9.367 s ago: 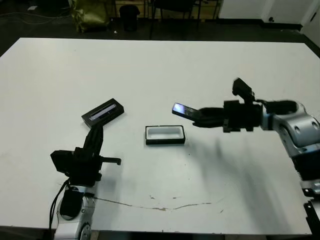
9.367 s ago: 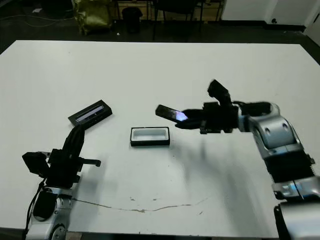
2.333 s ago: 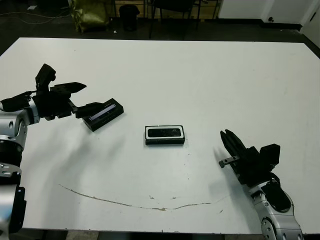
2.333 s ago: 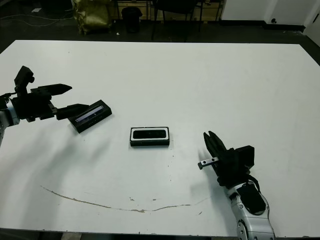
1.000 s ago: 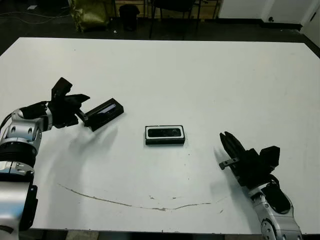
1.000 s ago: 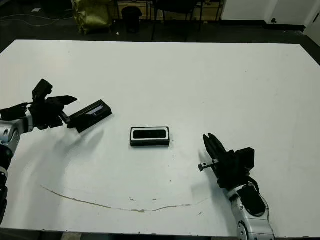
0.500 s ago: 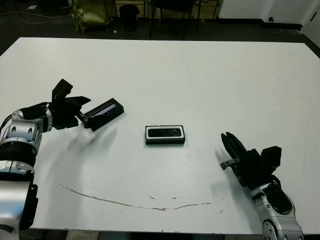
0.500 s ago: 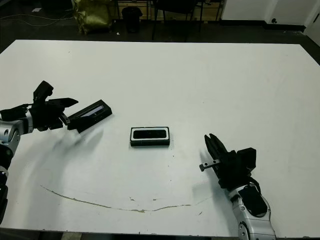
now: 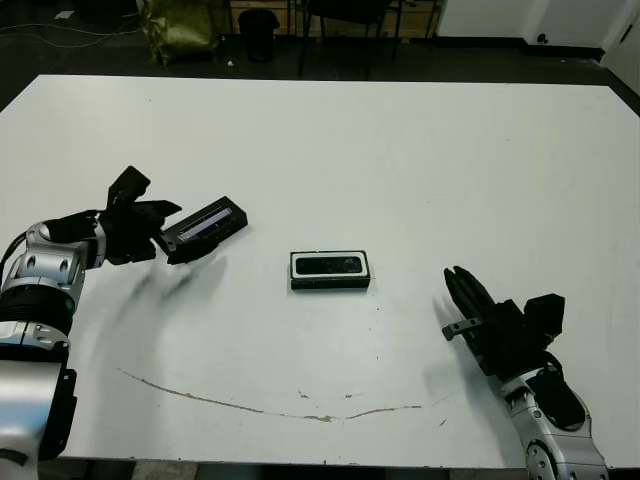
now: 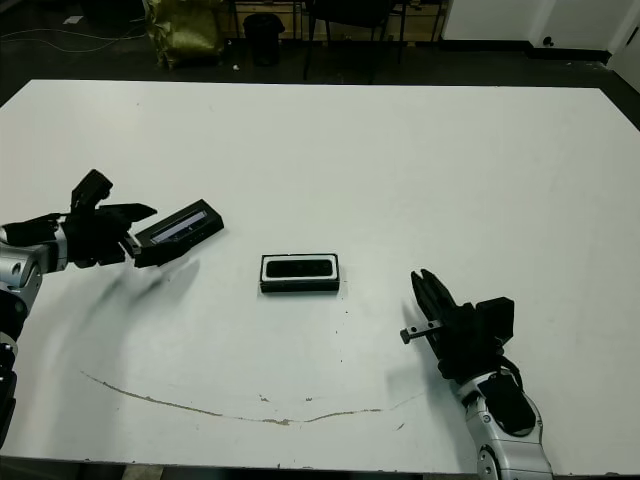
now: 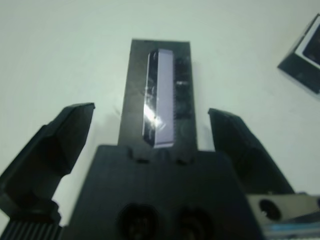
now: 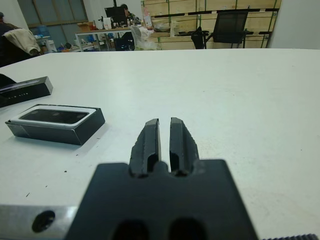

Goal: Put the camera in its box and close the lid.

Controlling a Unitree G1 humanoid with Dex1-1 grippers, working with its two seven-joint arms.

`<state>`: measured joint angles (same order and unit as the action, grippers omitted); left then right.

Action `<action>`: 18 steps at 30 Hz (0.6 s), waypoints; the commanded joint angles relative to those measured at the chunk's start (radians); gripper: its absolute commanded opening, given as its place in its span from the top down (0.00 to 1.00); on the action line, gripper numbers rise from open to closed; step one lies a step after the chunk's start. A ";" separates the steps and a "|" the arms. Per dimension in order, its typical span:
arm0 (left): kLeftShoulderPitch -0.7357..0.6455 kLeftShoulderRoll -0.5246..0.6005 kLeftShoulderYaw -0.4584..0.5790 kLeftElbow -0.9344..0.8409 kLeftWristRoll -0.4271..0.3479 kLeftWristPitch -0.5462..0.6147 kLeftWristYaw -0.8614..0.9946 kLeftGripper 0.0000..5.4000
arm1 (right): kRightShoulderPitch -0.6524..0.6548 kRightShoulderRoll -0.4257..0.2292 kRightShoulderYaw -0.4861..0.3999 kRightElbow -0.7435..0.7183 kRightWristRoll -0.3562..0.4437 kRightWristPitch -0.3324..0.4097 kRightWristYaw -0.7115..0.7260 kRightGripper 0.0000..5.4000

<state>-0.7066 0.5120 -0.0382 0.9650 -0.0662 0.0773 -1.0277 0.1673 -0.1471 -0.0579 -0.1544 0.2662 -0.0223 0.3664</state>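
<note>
The lid (image 9: 207,226), flat and black with a pale strip, lies at the left of the white table (image 9: 400,150). My left gripper (image 9: 178,234) is open, and its fingers (image 11: 70,132) straddle the lid's (image 11: 159,95) near end without touching it. At the table's middle sits the box (image 9: 331,271), white-lined, with the black camera (image 9: 331,264) lying inside it. My right gripper (image 9: 459,290) rests shut near the front right, apart from the box. The right wrist view shows the box (image 12: 55,124) holding the camera (image 12: 52,115), with the lid (image 12: 25,89) beyond it.
A thin brownish scratch line (image 9: 260,408) runs along the table's front. Beyond the far edge the floor is dark, with chairs and a yellowish bag (image 9: 180,28). In the right wrist view, desks and shelves stand far off.
My left gripper has shifted a little toward the front, across the lid, so its open fingers now flank the lid's end. The box, camera and right arm have stayed put.
</note>
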 commanded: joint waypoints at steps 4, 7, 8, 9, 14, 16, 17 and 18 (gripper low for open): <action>0.007 -0.003 -0.037 0.062 0.065 -0.118 0.018 0.00 | 0.015 -0.009 -0.009 0.007 -0.003 0.012 -0.006 1.00; 0.004 -0.009 -0.037 0.092 0.067 -0.122 0.016 0.00 | 0.019 -0.009 -0.009 -0.003 0.003 0.027 -0.006 1.00; 0.006 -0.009 -0.042 0.097 0.077 -0.137 0.026 0.00 | 0.017 -0.010 -0.010 0.003 0.007 0.023 -0.001 1.00; 0.009 -0.009 -0.047 0.102 0.084 -0.158 0.036 0.00 | 0.016 -0.011 -0.011 0.007 0.007 0.018 0.002 1.00; 0.020 -0.004 -0.072 0.127 0.118 -0.264 0.052 0.00 | 0.014 -0.016 -0.011 0.016 -0.002 0.006 0.002 1.00; 0.017 -0.008 -0.069 0.145 0.112 -0.264 0.045 0.00 | 0.009 -0.015 -0.014 0.037 0.003 -0.014 0.013 1.00; 0.013 -0.011 -0.064 0.155 0.104 -0.247 0.036 0.00 | 0.007 -0.015 -0.016 0.046 0.006 -0.021 0.019 1.00; 0.009 -0.013 -0.062 0.160 0.099 -0.230 0.032 0.00 | 0.006 -0.014 -0.017 0.050 0.008 -0.022 0.019 1.00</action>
<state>-0.7185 0.5085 -0.0872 1.0910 0.0068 -0.1908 -0.9861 0.1687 -0.1508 -0.0640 -0.1240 0.2717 -0.0411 0.3804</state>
